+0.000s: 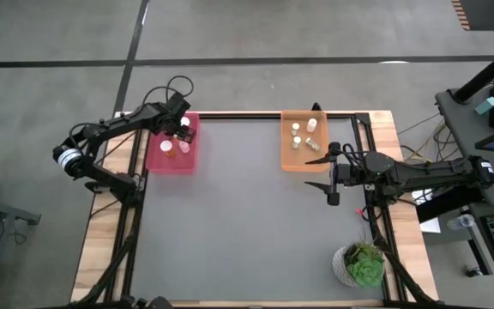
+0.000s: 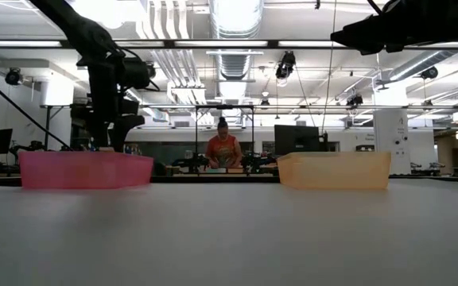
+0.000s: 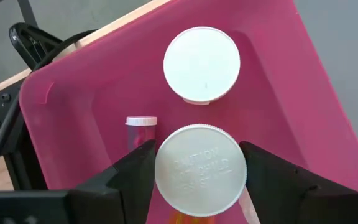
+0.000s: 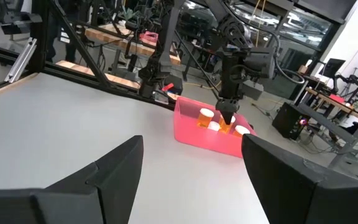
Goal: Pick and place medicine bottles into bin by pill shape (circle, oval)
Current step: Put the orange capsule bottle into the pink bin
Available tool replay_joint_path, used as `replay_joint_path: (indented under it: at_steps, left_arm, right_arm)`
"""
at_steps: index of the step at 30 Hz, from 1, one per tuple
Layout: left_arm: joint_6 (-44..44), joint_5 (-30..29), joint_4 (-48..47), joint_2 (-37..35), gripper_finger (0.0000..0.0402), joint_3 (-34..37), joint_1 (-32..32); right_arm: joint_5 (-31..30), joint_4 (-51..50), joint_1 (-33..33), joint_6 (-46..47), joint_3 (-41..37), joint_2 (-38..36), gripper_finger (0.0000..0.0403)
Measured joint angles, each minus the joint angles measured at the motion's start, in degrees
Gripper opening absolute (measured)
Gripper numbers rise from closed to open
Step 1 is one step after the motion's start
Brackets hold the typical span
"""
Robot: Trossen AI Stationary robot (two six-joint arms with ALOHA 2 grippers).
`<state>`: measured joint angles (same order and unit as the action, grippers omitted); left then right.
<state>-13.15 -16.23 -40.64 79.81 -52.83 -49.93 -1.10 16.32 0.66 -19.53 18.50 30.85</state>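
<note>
Two bins sit at the table's far edge: pink bin point(image 1: 172, 156) at 11 o'clock, orange bin point(image 1: 303, 157) at 1 o'clock. Left gripper point(image 3: 197, 177), inside the pink one, is half open around a bottle point(image 3: 199, 169) with a white ribbed cap and orange body. Right gripper point(image 1: 331, 177) hangs spread wide beside the orange bin.

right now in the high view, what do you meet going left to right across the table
left tool over the pink bin → orange bin with its bottles → right tool, open, beside that bin → green plant near the table's front right corner
</note>
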Motion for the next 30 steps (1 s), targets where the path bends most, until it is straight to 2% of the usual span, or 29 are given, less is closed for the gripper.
replay_joint_path:
  at_steps: [12,24,30]
  left_arm:
    - [-1.52,0.02,3.39,0.0,0.0203,3.5,0.02]
    - [-1.54,0.95,3.35,0.0,0.0204,3.59,0.02]
    - [-1.52,1.36,3.3,0.0,0.0234,3.59,0.02]
  right_arm:
    - [0.0,0.0,-0.01,0.0,0.0,0.0,0.0265]
    - [0.0,-0.02,-0.01,0.0,0.07,0.0,0.0265]
    - [0.0,-0.04,-0.01,0.0,0.07,0.0,0.0265]
